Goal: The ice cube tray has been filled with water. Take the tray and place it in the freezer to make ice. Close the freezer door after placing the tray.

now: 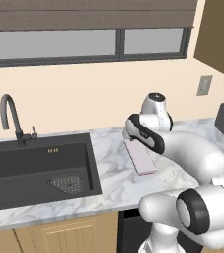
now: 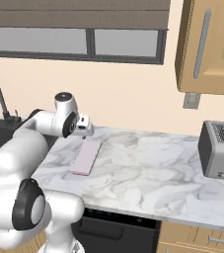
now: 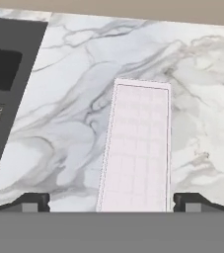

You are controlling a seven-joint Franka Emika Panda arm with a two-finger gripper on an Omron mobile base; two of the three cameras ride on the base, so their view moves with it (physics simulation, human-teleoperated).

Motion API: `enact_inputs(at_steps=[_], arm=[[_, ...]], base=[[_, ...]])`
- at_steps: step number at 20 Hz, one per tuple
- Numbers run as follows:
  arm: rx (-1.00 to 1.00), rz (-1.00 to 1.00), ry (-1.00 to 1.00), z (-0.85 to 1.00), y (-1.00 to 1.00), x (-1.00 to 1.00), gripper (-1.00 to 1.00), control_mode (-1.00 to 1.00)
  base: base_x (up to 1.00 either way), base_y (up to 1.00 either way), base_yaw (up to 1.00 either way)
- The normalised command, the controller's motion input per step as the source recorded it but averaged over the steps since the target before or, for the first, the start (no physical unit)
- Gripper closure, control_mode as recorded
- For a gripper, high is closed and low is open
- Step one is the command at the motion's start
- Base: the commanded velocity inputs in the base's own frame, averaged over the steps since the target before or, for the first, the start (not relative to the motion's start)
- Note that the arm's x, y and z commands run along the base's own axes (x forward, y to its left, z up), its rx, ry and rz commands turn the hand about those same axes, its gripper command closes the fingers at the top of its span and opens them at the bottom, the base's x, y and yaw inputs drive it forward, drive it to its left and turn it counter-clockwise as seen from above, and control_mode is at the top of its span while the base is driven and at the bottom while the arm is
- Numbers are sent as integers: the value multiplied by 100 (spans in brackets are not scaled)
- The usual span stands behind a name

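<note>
The ice cube tray (image 1: 142, 158) (image 2: 86, 156) (image 3: 138, 148) lies flat on the marble counter (image 2: 148, 173), pale pink with a fine grid of cells, its long side running away from the counter's front edge. My gripper (image 2: 84, 129) (image 3: 111, 202) hovers above the tray's far end and points down at it. It is open, and the two fingertips (image 3: 34, 201) stand wider apart than the tray's width, with nothing between them. The freezer and the freezer door are out of view.
A dark sink (image 1: 34, 168) with a black faucet (image 1: 10, 118) lies left of the tray. A grey toaster (image 2: 221, 148) stands at the counter's right end under a wooden wall cabinet (image 2: 207, 44). A dark dishwasher (image 2: 118, 230) sits under the counter.
</note>
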Motion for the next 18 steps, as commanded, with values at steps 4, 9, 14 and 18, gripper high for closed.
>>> enact_inputs(at_steps=[4,9,14,18], arm=[[-9,17,0,-45,0,33,-100,-100],[-6,16,0,-34,0,33,-100,-100],[-1,7,0,-8,1,35,-100,-100],[0,4,0,-15,7,31,-100,-100]], base=[[0,0,0],[0,0,0],[0,0,0],[0,0,0]])
